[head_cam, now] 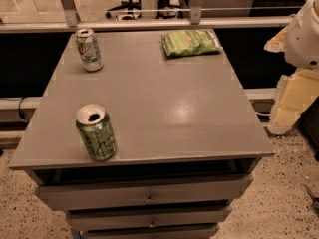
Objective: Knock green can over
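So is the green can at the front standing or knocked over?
Standing: the green can sits upright on the cabinet top, silver lid up. The hand is in view at the right.

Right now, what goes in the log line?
green can upright, table front left | gripper in view | arm at right edge | knock not done
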Motion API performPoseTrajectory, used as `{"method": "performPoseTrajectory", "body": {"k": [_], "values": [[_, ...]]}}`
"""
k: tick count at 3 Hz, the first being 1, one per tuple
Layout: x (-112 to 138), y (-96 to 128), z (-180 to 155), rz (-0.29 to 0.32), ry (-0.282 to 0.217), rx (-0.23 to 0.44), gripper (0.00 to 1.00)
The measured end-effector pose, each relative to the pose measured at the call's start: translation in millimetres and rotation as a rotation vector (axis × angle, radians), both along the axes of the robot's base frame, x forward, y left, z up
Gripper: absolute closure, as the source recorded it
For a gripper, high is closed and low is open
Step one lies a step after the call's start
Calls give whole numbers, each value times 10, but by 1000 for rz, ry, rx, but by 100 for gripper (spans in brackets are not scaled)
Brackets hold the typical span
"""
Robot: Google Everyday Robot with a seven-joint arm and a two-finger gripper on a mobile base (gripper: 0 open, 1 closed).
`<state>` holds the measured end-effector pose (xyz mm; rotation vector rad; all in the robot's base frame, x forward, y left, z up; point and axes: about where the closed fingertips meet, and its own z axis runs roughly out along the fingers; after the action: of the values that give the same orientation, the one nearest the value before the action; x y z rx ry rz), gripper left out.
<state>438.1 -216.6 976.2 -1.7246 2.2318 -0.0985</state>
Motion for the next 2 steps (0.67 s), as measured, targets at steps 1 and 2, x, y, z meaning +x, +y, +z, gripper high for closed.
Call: {"method": "performPoseTrajectory", "body": {"k": [1,2], "values": [[0,0,0,0,0,0,0],[14,49,-39,6,15,39,0]]}}
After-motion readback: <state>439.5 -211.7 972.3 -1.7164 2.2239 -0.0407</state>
